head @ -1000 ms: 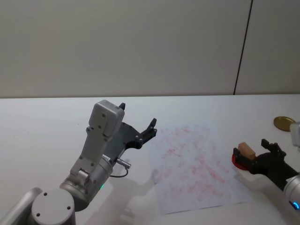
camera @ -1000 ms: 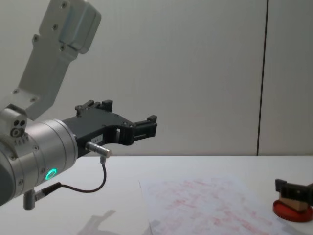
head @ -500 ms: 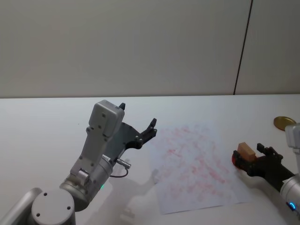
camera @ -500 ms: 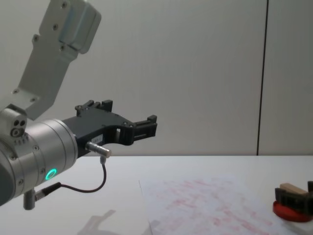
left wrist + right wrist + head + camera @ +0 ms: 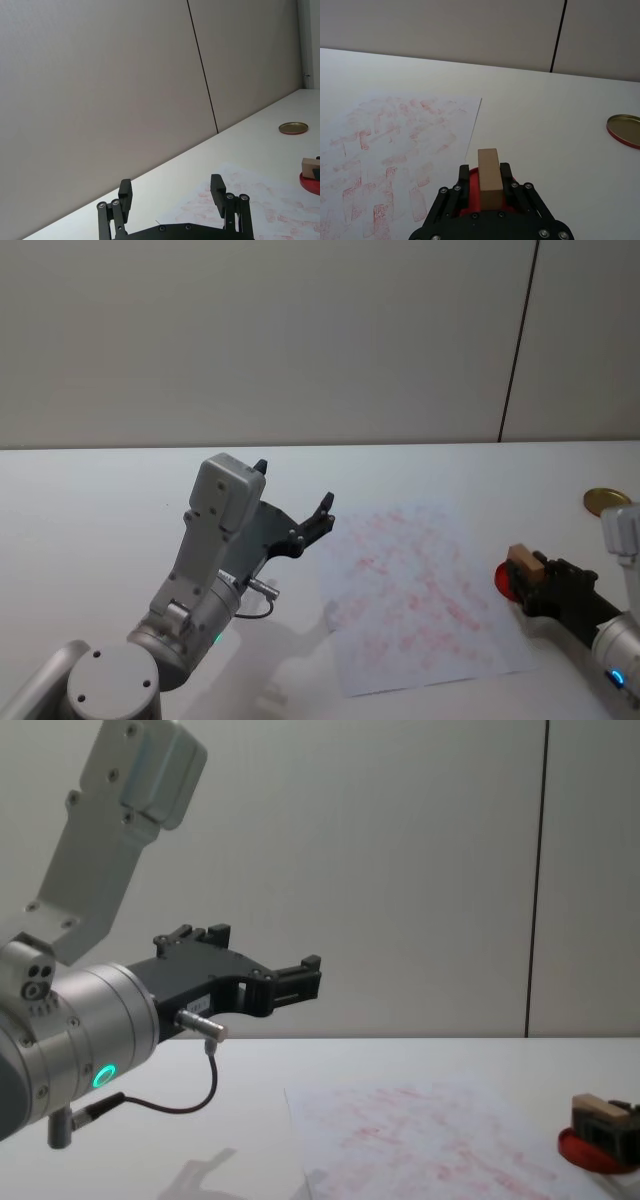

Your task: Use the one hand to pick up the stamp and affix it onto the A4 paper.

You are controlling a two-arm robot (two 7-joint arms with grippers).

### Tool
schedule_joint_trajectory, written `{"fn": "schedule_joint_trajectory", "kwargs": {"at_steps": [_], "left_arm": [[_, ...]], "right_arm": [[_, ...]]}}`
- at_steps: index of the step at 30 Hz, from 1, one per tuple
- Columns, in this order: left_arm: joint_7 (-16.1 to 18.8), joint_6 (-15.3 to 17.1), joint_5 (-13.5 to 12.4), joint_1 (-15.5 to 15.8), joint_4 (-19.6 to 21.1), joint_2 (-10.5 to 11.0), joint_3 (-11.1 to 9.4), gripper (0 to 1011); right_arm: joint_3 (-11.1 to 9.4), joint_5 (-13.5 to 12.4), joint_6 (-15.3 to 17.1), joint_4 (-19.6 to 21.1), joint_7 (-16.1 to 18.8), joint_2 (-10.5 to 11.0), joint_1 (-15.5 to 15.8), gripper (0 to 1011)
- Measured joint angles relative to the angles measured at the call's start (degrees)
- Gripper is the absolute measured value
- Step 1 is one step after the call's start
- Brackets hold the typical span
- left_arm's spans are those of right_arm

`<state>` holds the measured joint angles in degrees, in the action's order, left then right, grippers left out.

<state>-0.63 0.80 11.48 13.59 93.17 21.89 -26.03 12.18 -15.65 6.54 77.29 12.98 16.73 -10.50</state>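
Note:
The stamp (image 5: 488, 162), a small tan wooden block, stands on a flat red ink pad (image 5: 471, 176). My right gripper (image 5: 486, 187) is closing on the stamp, one black finger on each side. In the head view the stamp (image 5: 523, 562) and right gripper (image 5: 535, 582) sit at the right edge of the A4 paper (image 5: 415, 590), a white sheet covered in faint red marks. My left gripper (image 5: 297, 525) hangs open in the air to the left of the paper, holding nothing.
A round gold lid (image 5: 607, 501) lies on the white table beyond the ink pad, at the far right. The left arm's grey body (image 5: 80, 1030) and its cable rise over the table's left side. A pale wall stands behind the table.
The right gripper's fingers have closed in on the stamp and its wrist has shifted a little. The stamp stays on the red pad. The left arm has not moved.

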Motion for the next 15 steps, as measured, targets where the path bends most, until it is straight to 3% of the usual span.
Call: {"fn": "schedule_joint_trajectory", "kwargs": {"at_steps": [1, 7, 15], "left_arm": [[0.00, 0.00, 0.00, 0.00, 0.00, 0.01, 0.00, 993], [0.00, 0.00, 0.00, 0.00, 0.00, 0.00, 0.00, 993], [0.00, 0.00, 0.00, 0.00, 0.00, 0.00, 0.00, 993]], "right_arm": [[0.04, 0.08, -0.06, -0.15, 0.03, -0.06, -0.09, 376], [0.17, 0.50, -0.65, -0.48, 0.07, -0.21, -0.26, 229], [0.53, 1.56, -2.55, 0.01, 0.51, -0.38, -0.26, 220]]}}
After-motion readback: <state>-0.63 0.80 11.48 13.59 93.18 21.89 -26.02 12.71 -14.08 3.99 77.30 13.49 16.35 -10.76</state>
